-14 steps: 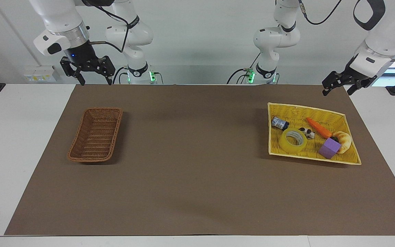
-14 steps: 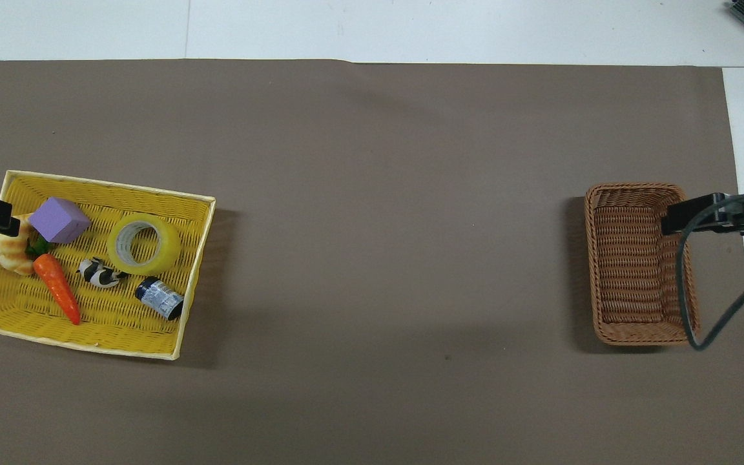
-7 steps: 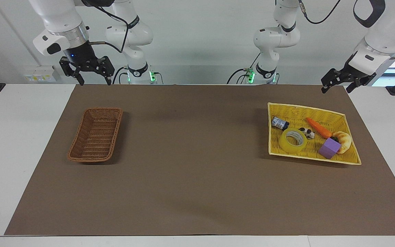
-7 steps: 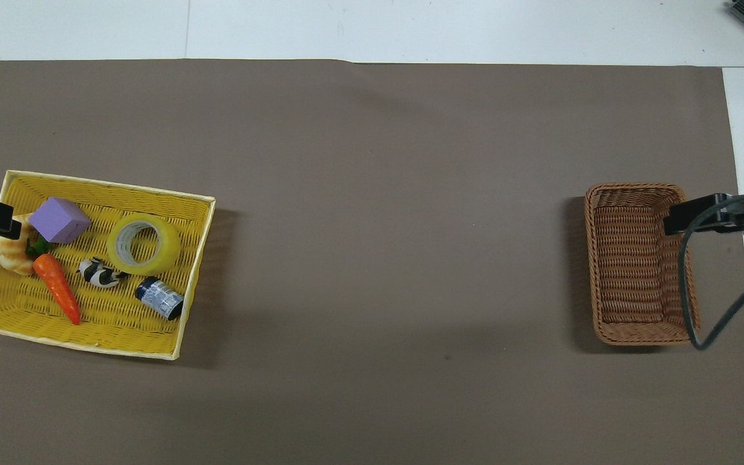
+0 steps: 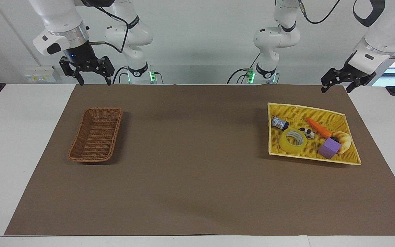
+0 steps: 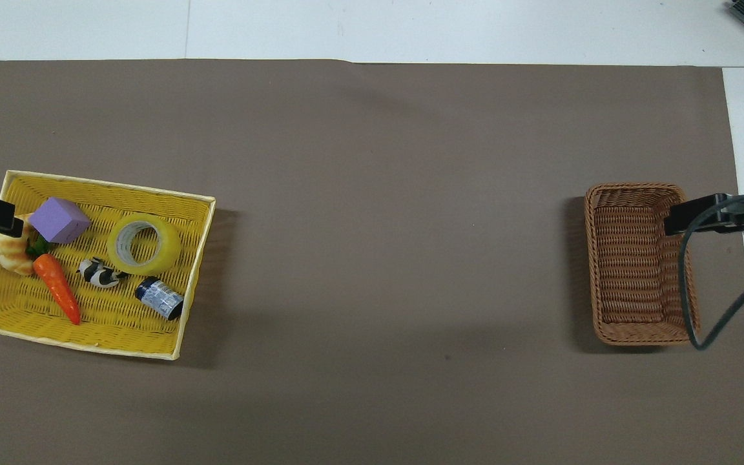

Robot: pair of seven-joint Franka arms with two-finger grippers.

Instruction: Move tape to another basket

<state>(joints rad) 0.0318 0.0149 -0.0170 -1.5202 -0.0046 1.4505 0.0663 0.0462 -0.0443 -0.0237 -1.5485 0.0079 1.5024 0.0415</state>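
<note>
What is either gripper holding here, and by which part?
Nothing. The left gripper and right gripper hang in the air with open, empty jaws; the tape lies untouched in the yellow basket.

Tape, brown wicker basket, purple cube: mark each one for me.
tape (image 6: 164, 253): overhead view, on the yellow outer wall of the roll.
brown wicker basket (image 5: 96, 135): facing view, on its woven floor.
purple cube (image 5: 330, 148): facing view, on its top face.

The tape (image 5: 293, 140) lay in the tray basket (image 5: 351, 158) at the left arm's end, beside a cube (image 5: 330, 148) — the basket (image 5: 95, 134) sat well apart, at the right arm's end.
</note>
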